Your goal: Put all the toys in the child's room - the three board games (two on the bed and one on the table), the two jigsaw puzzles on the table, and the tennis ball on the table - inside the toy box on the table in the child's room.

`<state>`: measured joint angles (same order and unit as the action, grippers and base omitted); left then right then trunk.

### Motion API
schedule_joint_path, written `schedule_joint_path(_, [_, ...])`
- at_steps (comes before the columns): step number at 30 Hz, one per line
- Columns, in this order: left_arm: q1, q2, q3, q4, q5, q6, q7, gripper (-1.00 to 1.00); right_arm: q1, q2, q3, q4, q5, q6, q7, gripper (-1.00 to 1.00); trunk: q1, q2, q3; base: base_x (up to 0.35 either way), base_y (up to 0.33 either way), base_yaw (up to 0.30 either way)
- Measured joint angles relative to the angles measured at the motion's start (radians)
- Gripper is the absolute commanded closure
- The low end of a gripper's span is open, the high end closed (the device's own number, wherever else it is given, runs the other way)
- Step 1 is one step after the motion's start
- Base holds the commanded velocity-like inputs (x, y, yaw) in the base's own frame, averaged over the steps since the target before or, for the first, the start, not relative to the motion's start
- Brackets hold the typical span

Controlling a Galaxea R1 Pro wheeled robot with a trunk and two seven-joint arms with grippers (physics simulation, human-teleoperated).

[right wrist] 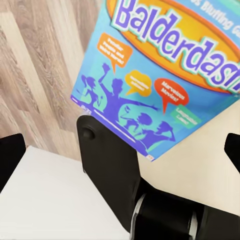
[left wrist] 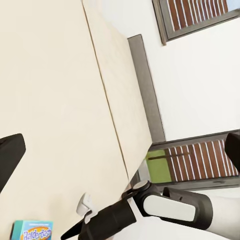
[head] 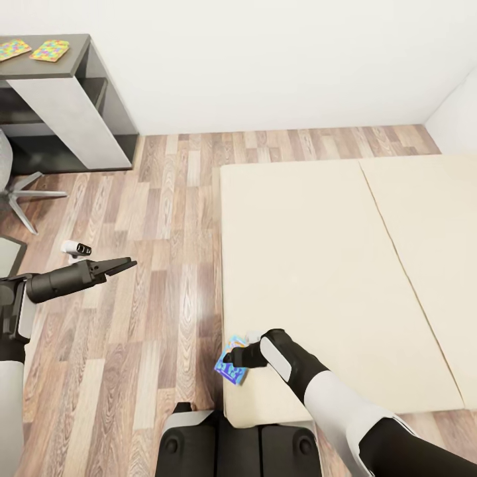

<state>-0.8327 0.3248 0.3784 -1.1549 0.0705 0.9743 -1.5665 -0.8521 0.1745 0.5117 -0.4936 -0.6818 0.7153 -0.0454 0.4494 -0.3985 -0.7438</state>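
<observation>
A bright blue board game point(head: 231, 366) lies at the near left corner of the bed point(head: 331, 265), overhanging the wood floor. My right gripper point(head: 233, 358) hovers right over it and is open. In the right wrist view the box cover point(right wrist: 165, 65) fills the space between the spread fingers point(right wrist: 11, 160). My left gripper point(head: 126, 265) is open and empty above the floor, left of the bed. Two jigsaw puzzles point(head: 50, 50) lie on the table point(head: 78, 46) at the far left. The toy box and the tennis ball are out of view.
An office chair point(head: 16, 189) stands by the table at the left edge. Wood floor point(head: 165, 218) runs between the table and the bed. My base point(head: 232, 447) sits against the bed's near corner. A grey headboard point(left wrist: 146, 85) and windows point(left wrist: 192, 17) lie beyond the mattress.
</observation>
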Motion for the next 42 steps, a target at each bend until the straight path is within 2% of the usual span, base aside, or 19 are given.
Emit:
schedule_joint_path(30, [0.000,0.000,0.000,0.000,0.002,0.002,0.000,-1.00,0.000,0.000,-0.008,0.005,-0.001,0.005,0.001,-1.00,0.000,0.000,0.050,0.000,0.000,0.003])
schedule_joint_path(42, [0.000,-0.001,-0.001,0.000,0.002,0.002,0.000,-1.00,0.000,0.000,-0.007,0.005,0.000,-0.004,0.002,-1.00,0.000,0.000,0.054,0.000,0.000,0.005])
